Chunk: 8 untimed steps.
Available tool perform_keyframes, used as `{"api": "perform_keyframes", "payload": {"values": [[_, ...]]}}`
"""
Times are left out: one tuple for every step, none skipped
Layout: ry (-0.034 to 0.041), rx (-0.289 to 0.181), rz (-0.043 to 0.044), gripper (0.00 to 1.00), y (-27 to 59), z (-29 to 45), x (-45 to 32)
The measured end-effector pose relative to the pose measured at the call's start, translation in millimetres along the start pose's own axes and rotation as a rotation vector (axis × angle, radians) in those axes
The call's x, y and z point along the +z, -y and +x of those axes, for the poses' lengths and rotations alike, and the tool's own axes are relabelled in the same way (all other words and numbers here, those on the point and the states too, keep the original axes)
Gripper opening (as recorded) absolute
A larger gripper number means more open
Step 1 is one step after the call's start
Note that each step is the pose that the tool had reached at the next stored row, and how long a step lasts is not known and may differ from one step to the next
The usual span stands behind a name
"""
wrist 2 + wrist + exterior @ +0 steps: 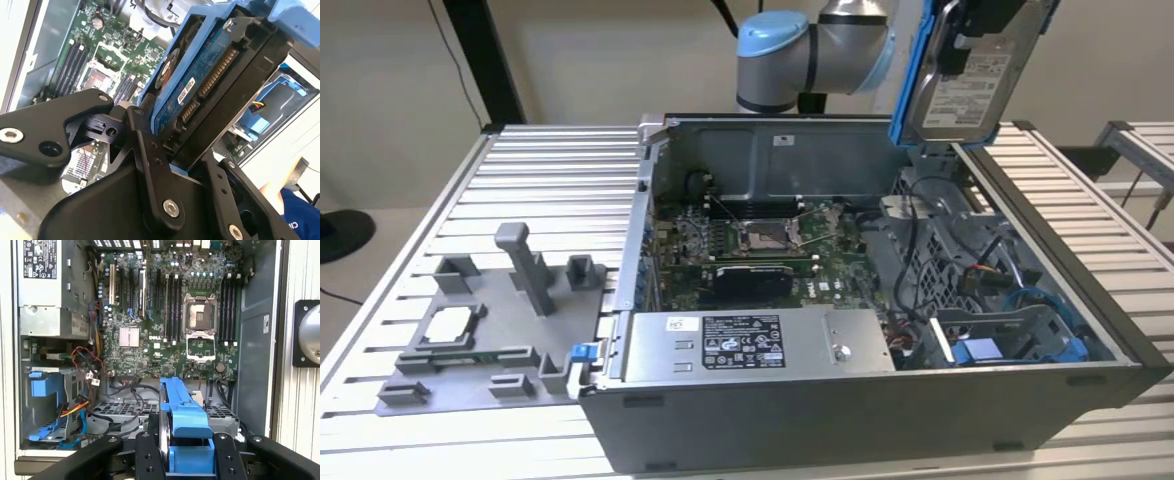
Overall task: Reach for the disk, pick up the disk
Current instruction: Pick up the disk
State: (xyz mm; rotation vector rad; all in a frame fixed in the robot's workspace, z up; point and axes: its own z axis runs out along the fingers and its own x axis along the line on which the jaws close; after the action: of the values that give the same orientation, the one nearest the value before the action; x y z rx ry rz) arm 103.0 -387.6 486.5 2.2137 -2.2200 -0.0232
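The silver-grey metal disk with its white label and bright blue plastic bracket (pixel 970 75) is being held aloft above the open grey computer case (pixel 854 400), label face visible in the exterior view. It is being gripped between the clenched jaws of the black gripper (pixel 187 150).

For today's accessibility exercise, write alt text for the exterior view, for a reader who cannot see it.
A robot arm holds the disk, a silver hard drive in a blue bracket, lifted above an open computer case on a slatted metal table. Inside the case lie a green motherboard and a grey power-supply box; a grey plastic fixture sits at the exterior view's left.
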Motion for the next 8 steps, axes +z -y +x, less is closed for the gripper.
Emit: {"api": "perform_keyframes", "payload": {"values": [[0.0002,0.000,0.0000,0.00,0.0,1.0,0.1],[0.0001,0.000,0.0000,0.00,0.0,2.4,0.1],[0.0001,0.000,0.0000,0.00,0.1,4.1,0.1],[0.0001,0.000,0.0000,0.00,0.1,6.3,0.0],[0.0001,0.000,0.0000,0.00,0.0,8.4,0.1],[0.0001,0.000,0.0000,0.00,0.1,10.9,0.0],[0.0001,0.000,0.0000,0.00,0.1,13.2,0.1],[0.0002,0.000,0.0000,0.00,0.1,15.6,0.1]]}}
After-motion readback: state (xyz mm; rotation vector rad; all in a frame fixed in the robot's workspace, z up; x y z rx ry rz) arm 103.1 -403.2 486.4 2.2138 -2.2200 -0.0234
